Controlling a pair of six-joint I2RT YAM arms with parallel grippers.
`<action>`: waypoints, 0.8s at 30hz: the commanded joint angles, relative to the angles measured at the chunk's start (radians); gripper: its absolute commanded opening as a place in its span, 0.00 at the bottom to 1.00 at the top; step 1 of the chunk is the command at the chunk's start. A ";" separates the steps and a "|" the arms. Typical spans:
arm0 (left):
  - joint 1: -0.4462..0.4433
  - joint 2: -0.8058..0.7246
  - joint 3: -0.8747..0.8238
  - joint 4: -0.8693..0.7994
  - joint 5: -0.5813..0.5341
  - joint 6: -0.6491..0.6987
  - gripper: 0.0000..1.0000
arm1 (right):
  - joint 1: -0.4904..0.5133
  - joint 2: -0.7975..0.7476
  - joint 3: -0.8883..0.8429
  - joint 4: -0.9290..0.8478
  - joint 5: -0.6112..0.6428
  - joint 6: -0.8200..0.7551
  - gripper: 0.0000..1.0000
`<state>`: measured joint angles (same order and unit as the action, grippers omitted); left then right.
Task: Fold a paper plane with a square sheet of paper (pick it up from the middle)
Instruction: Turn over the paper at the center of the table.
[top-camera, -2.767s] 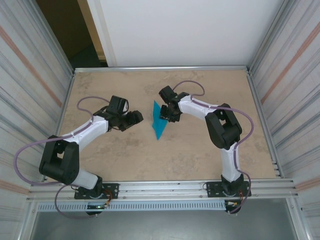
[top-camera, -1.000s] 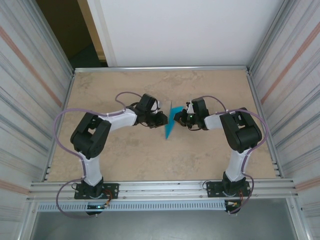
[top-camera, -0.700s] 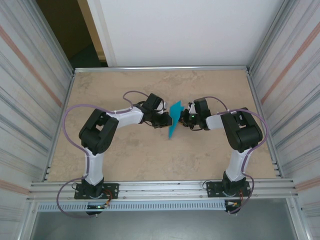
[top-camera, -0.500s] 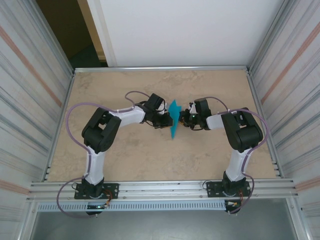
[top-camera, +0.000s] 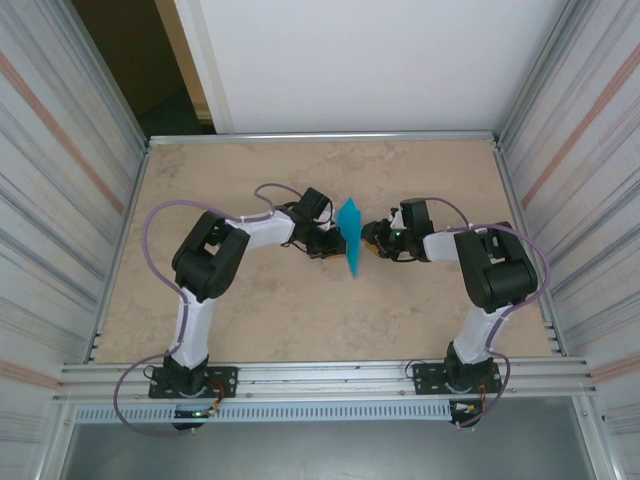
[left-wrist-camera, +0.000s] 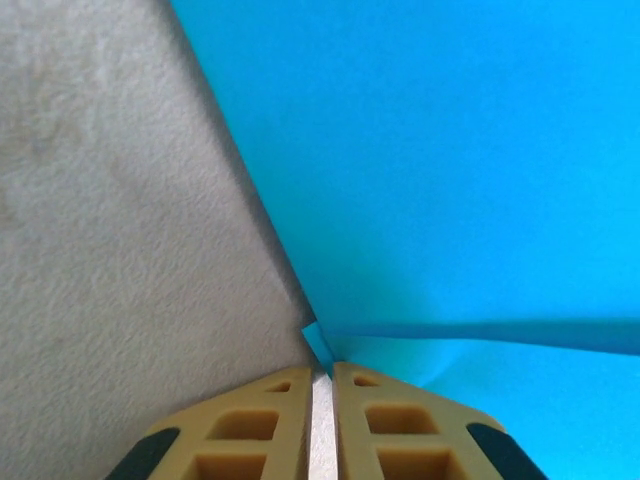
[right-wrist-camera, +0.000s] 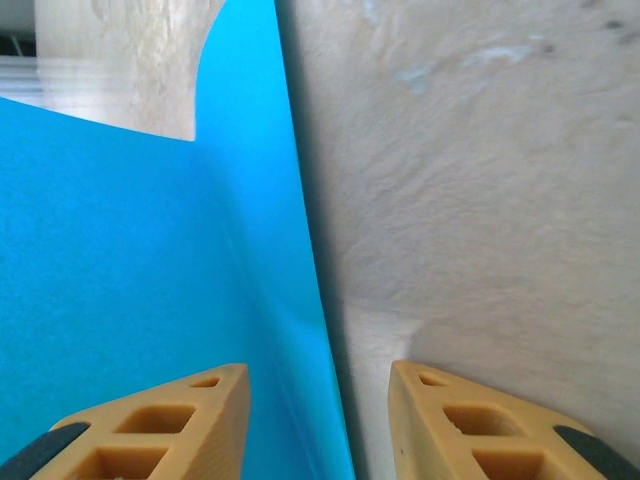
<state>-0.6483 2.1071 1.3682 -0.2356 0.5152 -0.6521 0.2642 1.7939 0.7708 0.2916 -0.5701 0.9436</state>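
Observation:
The square sheet of paper (top-camera: 350, 236) is teal and creased into a narrow pointed shape. It stands on edge at the middle of the table, between the two grippers. My left gripper (top-camera: 333, 243) is shut on its left edge. In the left wrist view the paper (left-wrist-camera: 430, 170) has a corner pinched between the tips of the left gripper (left-wrist-camera: 322, 372). My right gripper (top-camera: 368, 239) is open just right of the sheet. In the right wrist view the right gripper (right-wrist-camera: 320, 372) straddles the paper (right-wrist-camera: 130, 250). The paper's edge runs between the fingers, nearer the right one.
The beige marbled table (top-camera: 250, 310) has free room all round the paper. Corrugated metal walls (top-camera: 90, 200) close in the left and right sides. A white panel (top-camera: 350, 60) stands at the back. A metal rail (top-camera: 320, 375) with both arm bases runs along the near edge.
The right gripper has opened and let go of the paper, drawing back a little to the right. The left gripper has closed to a pinch, and the sheet has shifted slightly right and turned.

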 joint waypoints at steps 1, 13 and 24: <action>-0.007 -0.005 0.016 -0.023 0.010 0.028 0.15 | -0.021 -0.060 -0.034 -0.038 -0.005 0.013 0.41; -0.011 -0.003 0.031 -0.033 0.002 0.033 0.16 | -0.079 -0.290 -0.108 -0.196 0.054 -0.251 0.45; -0.011 0.008 0.033 -0.053 -0.014 0.038 0.16 | -0.076 -0.125 -0.029 -0.132 -0.108 -0.289 0.48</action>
<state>-0.6502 2.1078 1.3769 -0.2577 0.5117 -0.6407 0.1875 1.6329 0.6930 0.1551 -0.6239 0.7010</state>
